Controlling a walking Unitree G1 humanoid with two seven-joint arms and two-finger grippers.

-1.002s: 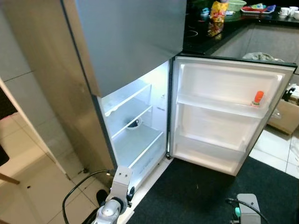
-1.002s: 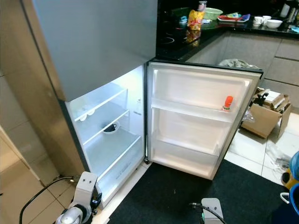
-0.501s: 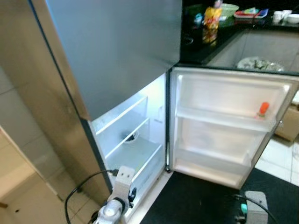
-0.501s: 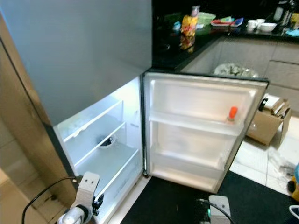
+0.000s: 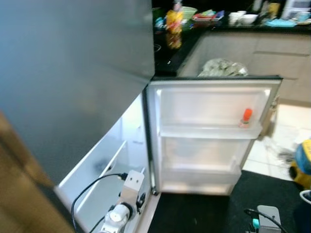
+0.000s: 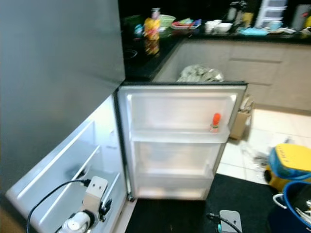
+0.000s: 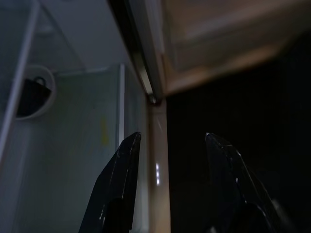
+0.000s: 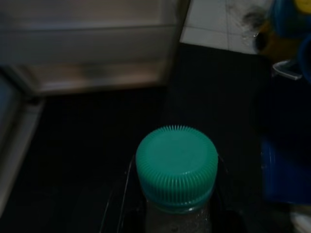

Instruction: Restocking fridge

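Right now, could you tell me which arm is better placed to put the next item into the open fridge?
The right, probably. The right gripper already holds a green-capped bottle over the dark mat, facing the open fridge door. The left gripper is open and empty at the fridge's lower edge.

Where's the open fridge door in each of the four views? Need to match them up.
Left eye view: open fridge door, centre-right, beside the lit compartment.
Right eye view: centre of the picture.
Left wrist view: blurred pale lower edge, beyond the left tool.
Right wrist view: pale lower edge, beyond the green-capped bottle.
Shared landmark: the dark floor mat under the door.
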